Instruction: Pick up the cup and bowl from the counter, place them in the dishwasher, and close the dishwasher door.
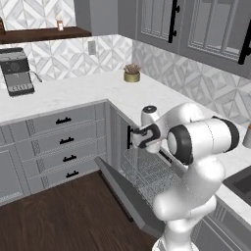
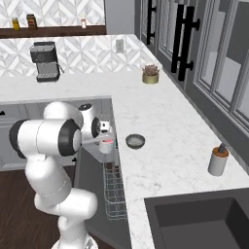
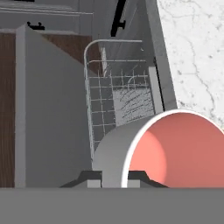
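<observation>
- Cup (image 3: 144, 153) sits pinched at its rim in the gripper (image 3: 114, 177): one finger shows outside the pale wall and one against the coral inside, a hold that keeps the body free to go down between the wires.
- Gripper and cup (image 2: 106, 145) hang off the edge of the counter (image 2: 180, 141), above the dishwasher (image 2: 113, 192), so the cup looks to be on its way to the rack rather than resting on anything.
- Rack (image 3: 118, 92) lies directly below the hand, drawn out and bare where it shows, so I judge a straight lowering would seat the cup.
- Dishwasher door (image 1: 128, 198) lies folded down toward the floor, leaving the opening free from above; it must wait until both dishes are in.
- Bowl (image 2: 135, 141) rests on the counter just beside the held cup, near the edge, within easy reach for the next pick.
</observation>
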